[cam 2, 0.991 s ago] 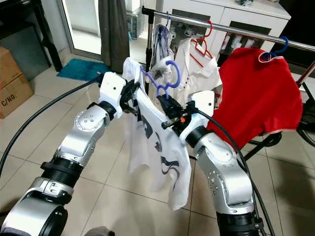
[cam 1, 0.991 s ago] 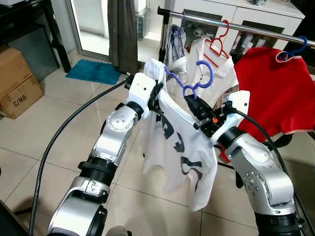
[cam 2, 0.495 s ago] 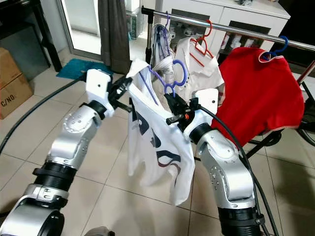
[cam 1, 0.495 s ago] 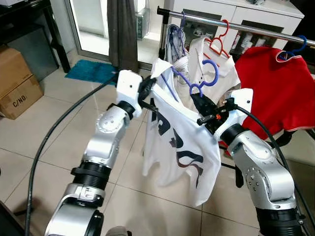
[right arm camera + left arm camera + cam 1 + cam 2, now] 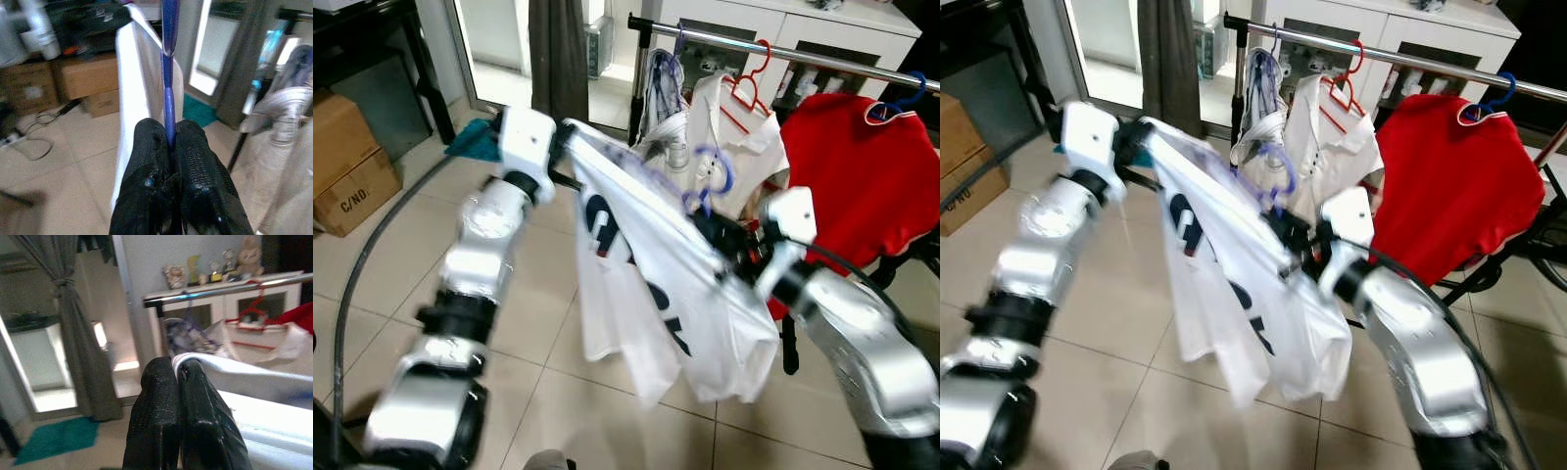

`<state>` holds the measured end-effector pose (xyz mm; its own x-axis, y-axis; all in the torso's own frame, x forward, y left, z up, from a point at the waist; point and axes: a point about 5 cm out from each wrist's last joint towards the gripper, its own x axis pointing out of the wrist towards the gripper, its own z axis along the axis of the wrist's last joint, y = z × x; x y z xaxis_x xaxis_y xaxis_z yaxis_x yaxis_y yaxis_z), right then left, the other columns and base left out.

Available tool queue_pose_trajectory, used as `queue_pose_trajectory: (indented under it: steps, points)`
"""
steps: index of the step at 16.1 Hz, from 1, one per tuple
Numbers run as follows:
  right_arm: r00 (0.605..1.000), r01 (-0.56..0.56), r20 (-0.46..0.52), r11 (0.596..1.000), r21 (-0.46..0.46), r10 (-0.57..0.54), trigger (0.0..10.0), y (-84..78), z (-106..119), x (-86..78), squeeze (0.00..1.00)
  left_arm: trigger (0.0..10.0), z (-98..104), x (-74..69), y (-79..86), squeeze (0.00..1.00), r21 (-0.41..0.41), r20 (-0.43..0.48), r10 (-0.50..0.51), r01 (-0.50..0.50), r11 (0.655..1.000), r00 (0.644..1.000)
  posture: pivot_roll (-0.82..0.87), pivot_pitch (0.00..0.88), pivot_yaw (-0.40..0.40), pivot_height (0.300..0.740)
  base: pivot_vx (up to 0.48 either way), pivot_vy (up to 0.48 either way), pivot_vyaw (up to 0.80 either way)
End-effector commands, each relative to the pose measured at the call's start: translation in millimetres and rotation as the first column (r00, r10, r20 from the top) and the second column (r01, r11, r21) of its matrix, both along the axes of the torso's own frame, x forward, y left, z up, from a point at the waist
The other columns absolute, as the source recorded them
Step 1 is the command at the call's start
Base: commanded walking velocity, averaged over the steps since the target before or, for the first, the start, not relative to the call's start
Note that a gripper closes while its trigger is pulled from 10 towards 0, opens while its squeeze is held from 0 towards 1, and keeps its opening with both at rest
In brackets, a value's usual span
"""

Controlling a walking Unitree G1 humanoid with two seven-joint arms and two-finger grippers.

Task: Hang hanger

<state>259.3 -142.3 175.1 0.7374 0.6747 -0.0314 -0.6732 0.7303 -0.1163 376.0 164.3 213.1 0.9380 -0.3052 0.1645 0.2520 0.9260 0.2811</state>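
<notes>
We see the right gripper [image 5: 168, 147] pinching the purple hanger [image 5: 169, 73], which rises straight up from between its fingers, while the left gripper [image 5: 177, 374] clamps the white shirt [image 5: 656, 264] near the rail [image 5: 783, 51].

A brown cardboard box [image 5: 350, 162] stands on the tiled floor at the robot's left. Black printed letters on its front read "C/NO." in the left eye view; in the right eye view the same marking is cut off at the picture edge and blurred. The white T-shirt [image 5: 656, 284] held up between the two arms carries a large dark blue print across its front, but the cloth is folded and blurred by motion, so the letters cannot be read. No other text, brand, number or sign is legible in any view.
</notes>
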Motion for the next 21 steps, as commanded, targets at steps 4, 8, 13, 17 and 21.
queue_pose_trajectory:
  steps: [4, 8, 13, 17, 21]
  points:
    - [0.991, -0.128, -0.029, 0.99, 0.056, 0.129, 0.0, -9.2, 2.6, -20.7, 0.0, 0.0, 30.3, 13.9, 36.0, 0.0, 0.038, 0.054, 0.123, -0.125, 0.991, 0.991, 0.06, 0.0, -0.059, 0.74, 0.0, 0.0, 0.0]
    - [0.998, -0.035, -0.043, 0.966, 0.256, 0.047, 0.0, -19.3, 11.3, -17.9, 0.0, 0.0, 24.9, 19.3, 59.7, 0.0, -0.053, -0.017, 0.219, -0.22, 0.974, 0.976, 0.06, 0.0, -0.05, 0.74, 0.0, 0.0, 0.0]
    - [0.966, 0.255, -0.132, 0.902, 0.348, -0.222, 0.0, -19.7, 11.9, 9.9, 0.0, 0.0, -5.0, 13.3, 15.2, 0.0, -0.071, -0.086, -0.001, -0.006, 0.997, 0.996, 0.05, 0.0, -0.046, 0.74, 0.0, 0.0, 0.0]
    - [0.781, 0.624, -0.339, 0.639, 0.45, -0.524, 0.0, -42.6, -2.1, 49.0, 0.0, 0.0, -41.4, -35.2, -78.5, 0.0, -0.003, -0.158, -0.41, 0.415, 0.91, 0.898, 0.06, 0.0, -0.055, 0.74, 0.0, 0.0, 0.0]
    - [0.745, 0.665, -0.249, 0.661, 0.347, -0.618, 0.0, -55.3, -1.3, 61.0, 0.0, 0.0, -44.0, -58.5, -94.9, 0.0, -0.047, -0.165, -0.48, 0.48, 0.876, 0.861, 0.07, 0.0, -0.053, 0.74, 0.0, 0.0, 0.0]
